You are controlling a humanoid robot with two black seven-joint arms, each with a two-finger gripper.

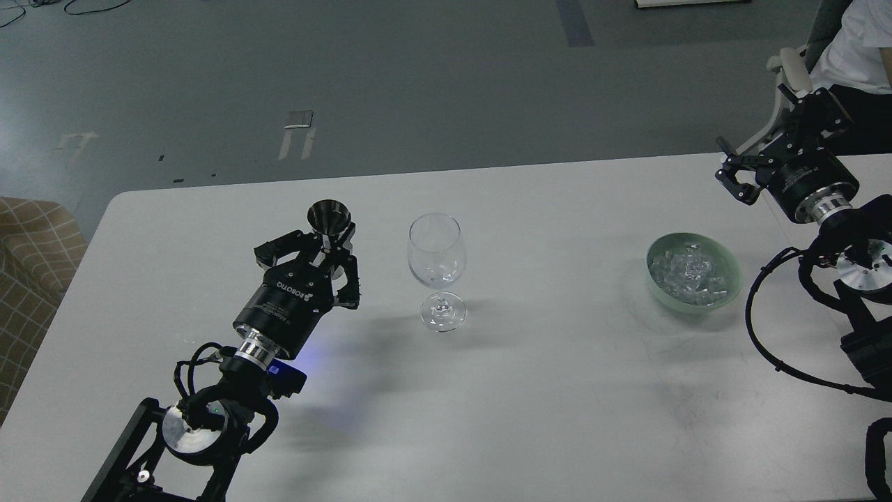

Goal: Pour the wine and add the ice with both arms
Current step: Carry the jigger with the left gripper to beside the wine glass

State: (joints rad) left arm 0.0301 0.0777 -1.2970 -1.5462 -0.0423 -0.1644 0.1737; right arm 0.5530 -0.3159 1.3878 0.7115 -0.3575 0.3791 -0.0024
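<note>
A clear wine glass [435, 259] stands upright in the middle of the white table [529, 390]; it looks empty. My left gripper [333, 240] is shut on a small dark metal cup [329, 217], held upright just left of the glass. No wine stream shows. A pale green bowl [725, 301] at the right holds the ice [690, 274], many clear chunks. My right gripper [766, 139] is open and empty, raised above the table's far right, behind the bowl.
A person in a white shirt [860, 42] sits on a chair beyond the table's right corner. A checked sofa arm [31, 265] is off the table's left edge. Black cables [766, 335] loop from my right arm beside the bowl.
</note>
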